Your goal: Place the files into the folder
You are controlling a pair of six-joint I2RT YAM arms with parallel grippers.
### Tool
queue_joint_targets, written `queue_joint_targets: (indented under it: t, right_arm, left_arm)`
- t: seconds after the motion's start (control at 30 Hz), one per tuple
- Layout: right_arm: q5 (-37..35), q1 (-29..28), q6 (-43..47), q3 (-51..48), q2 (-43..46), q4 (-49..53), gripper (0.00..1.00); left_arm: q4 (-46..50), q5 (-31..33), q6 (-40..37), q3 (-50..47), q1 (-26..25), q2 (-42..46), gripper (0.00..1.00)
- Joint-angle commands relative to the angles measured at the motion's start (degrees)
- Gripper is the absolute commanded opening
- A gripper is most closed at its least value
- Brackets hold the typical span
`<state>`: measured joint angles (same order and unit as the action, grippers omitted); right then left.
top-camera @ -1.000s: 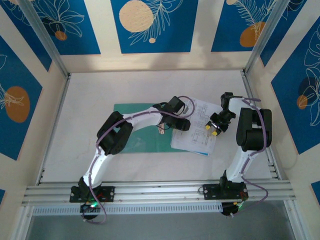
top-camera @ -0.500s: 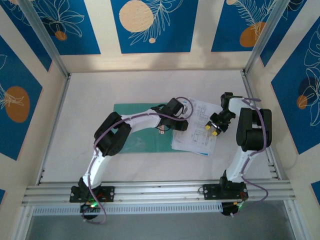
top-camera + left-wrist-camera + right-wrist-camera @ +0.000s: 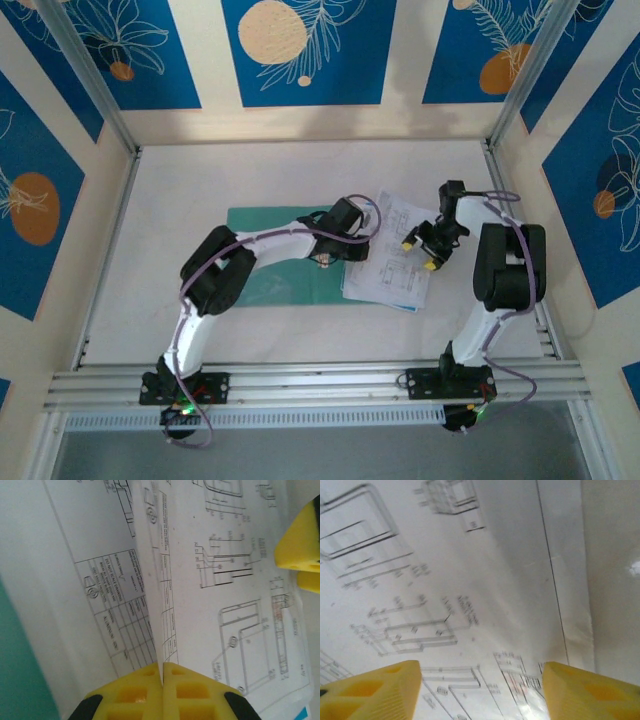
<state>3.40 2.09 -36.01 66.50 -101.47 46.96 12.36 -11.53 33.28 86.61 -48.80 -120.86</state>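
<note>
The teal folder (image 3: 265, 255) lies flat mid-table, partly under my left arm. The files (image 3: 395, 260), white sheets with line drawings, lie at its right edge and overlap it. In the left wrist view my left gripper (image 3: 163, 672) is shut on the raised edge of one sheet of the files (image 3: 215, 580), with a strip of the folder (image 3: 20, 670) at the left. My right gripper (image 3: 419, 254) hovers open over the files' right half. The right wrist view shows its yellow fingertips (image 3: 380, 690) wide apart above the printed files (image 3: 445, 580), holding nothing.
A light-blue sheet (image 3: 405, 304) peeks out under the files' near edge. One yellow finger of the right gripper (image 3: 300, 545) stands close by in the left wrist view. Bare white table (image 3: 200, 180) surrounds the papers, and walls enclose it.
My left gripper closed onto a sheet's edge. My right gripper opened wide and shifted slightly toward the far side over the files.
</note>
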Motion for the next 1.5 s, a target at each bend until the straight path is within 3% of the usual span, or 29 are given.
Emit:
queue_joint_targets:
  t: [0.0,0.23,0.47,0.67,0.8,1.2,1.47]
  right_arm:
    - [-2.50,-3.08,1.81,2.74,6.92,1.99,0.71]
    - [-3.14,-6.02,0.81,1.23,16.33,3.02,0.74]
    - [1.49,-9.97,-0.57,-1.69,20.32,1.35,0.72]
    - [8.26,-15.13,-2.30,-2.78,15.23,-5.35,0.63]
    - [8.73,-19.79,-2.79,0.18,10.77,-7.80,0.63]
    - [10.63,-27.58,-5.86,9.33,-4.00,-13.10,0.59]
    - [9.12,-29.18,-5.94,14.09,-11.70,-15.71,0.58]
  left_arm:
    - [-1.28,2.74,2.65,-3.01,-0.47,6.88,0.00]
    - [3.16,8.01,4.59,-14.23,1.64,18.85,0.00]
    - [10.68,12.52,3.05,-26.32,5.39,31.16,0.00]
    - [17.43,17.75,1.35,-32.54,8.61,37.19,0.00]
    - [20.13,21.36,0.04,-34.34,10.03,38.41,0.00]
    - [19.40,21.47,-2.13,-35.13,11.80,36.51,0.00]
    - [19.11,21.35,-2.52,-35.02,11.94,35.44,0.00]
